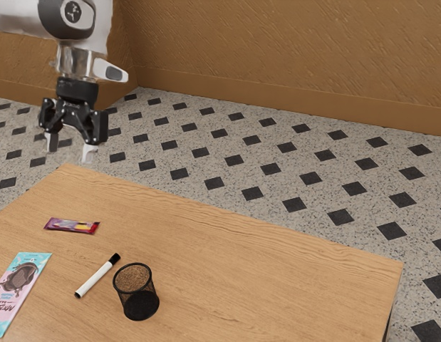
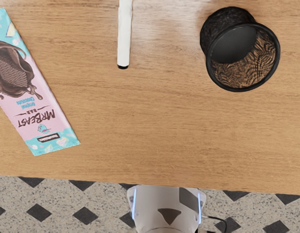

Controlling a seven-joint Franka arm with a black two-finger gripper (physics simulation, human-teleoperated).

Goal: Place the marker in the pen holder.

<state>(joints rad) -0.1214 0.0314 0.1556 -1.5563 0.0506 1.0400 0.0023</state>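
My gripper [image 1: 70, 146] hangs open high in the exterior view's upper left, well above the tabletop, with nothing between its fingers. A white marker [image 1: 97, 276] with a black cap lies on the table, close beside the pen holder but apart from it. That holder [image 1: 136, 292] is a round black mesh cup standing upright. From above, the wrist view shows the marker [image 2: 124, 34], partly cut off by the frame, and the pen holder [image 2: 225, 36] with its open mouth facing up.
A pink and turquoise chocolate bar [image 1: 19, 288], also in the wrist view as the bar [image 2: 36, 92], lies on the wooden table [image 1: 241, 278]. A small purple-red packet [image 1: 72, 226] lies nearer the table's far edge. The robot's white base [image 2: 166, 208] stands beyond the table edge.
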